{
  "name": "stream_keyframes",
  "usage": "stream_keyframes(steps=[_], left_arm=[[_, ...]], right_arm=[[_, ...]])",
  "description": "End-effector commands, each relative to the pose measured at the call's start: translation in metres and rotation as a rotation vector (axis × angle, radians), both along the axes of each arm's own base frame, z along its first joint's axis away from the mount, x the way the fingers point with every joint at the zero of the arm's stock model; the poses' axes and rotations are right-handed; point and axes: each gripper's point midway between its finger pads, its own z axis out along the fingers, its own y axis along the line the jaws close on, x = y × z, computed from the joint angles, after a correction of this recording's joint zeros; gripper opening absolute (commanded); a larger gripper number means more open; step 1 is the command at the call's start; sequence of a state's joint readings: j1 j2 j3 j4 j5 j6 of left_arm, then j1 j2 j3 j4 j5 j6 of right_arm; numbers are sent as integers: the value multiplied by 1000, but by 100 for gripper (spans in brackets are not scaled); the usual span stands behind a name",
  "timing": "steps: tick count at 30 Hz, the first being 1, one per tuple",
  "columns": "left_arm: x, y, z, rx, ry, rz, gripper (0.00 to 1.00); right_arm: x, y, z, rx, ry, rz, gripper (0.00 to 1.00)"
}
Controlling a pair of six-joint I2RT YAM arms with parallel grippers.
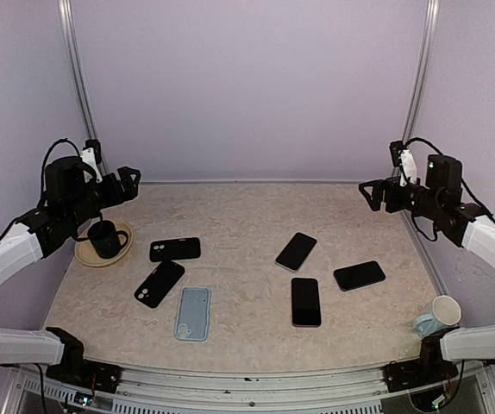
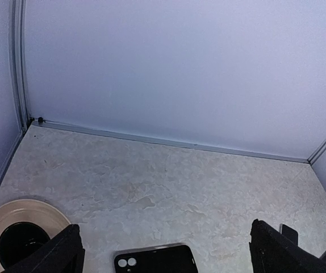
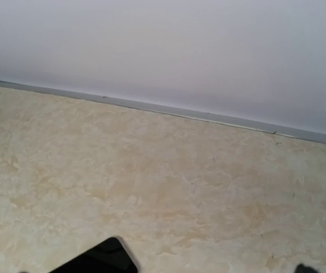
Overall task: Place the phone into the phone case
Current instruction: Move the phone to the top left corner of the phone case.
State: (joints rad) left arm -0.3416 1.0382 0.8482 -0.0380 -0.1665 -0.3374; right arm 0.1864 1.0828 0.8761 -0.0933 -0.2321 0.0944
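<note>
Up at the far left, above the table: left pincer (image 1: 125, 185), fully released, jaws spread wide, gripping nothing, touching nothing. In its own wrist view, black fingers (image 2: 66, 250) at the two bottom corners, far apart, with marble-patterned beige tabletop (image 2: 151, 170) and a black slab with camera holes between them. Mirrored at the far right: right pincer (image 1: 372, 195), likewise spread to the full, empty, raised clear of the surface. Hardly any of it visible in its own wrist view.

Down on the left half, near the front edge: light blue rectangular phone case (image 1: 192, 313), lying flat, well apart from both pincers. Just beyond it, angled black slab with camera holes (image 1: 159, 284); farther back, crosswise black slab with camera holes (image 1: 175, 249), seen again at the bottom edge of the left wrist view (image 2: 154, 260). Cannot tell whether these two are cases or face-down phones.

On the right half, screens up: tilted black glossy phone (image 1: 296, 251) near the centre, straight black glossy phone (image 1: 306, 302) just in front of it, sideways black glossy phone (image 1: 359, 275) to the right. None inside the blue case; all lying apart from it.

At the left edge, dark mug (image 1: 105, 239) standing on round tan plate (image 1: 88, 257). At the right front, white cup (image 1: 441, 312), seemingly on its side.
</note>
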Motion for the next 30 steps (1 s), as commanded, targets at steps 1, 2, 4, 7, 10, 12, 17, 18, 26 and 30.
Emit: stream_keyframes(steps=[1,2,4,7,10,12,17,18,26,30], left_arm=[[2,2,15,-21,-29,11,99],[2,1,15,-23,-28,6,99],[3,-1,16,-30,-25,-4,99],[5,-7,17,-36,-20,-31,99],[6,-13,14,-34,-5,-48,99],[8,-13,11,-33,7,-47,99],[12,-14,2,-21,55,-39,99],[13,-13,1,-17,63,-33,99],[21,-18,-19,1,140,-38,99],[22,-20,-31,24,182,-37,99]], right_arm=[[6,-6,26,20,-75,-23,100],[6,-7,27,28,-73,-31,100],[7,-8,27,37,-69,-34,100],[-2,0,29,68,-69,14,100],[-11,-4,35,104,-101,-2,100],[-14,-8,37,108,-125,-20,100],[-10,-20,33,103,-102,-100,100],[-9,-19,30,105,-85,-99,100],[-7,-10,22,156,-38,-59,100],[-1,-4,5,141,41,-36,100]])
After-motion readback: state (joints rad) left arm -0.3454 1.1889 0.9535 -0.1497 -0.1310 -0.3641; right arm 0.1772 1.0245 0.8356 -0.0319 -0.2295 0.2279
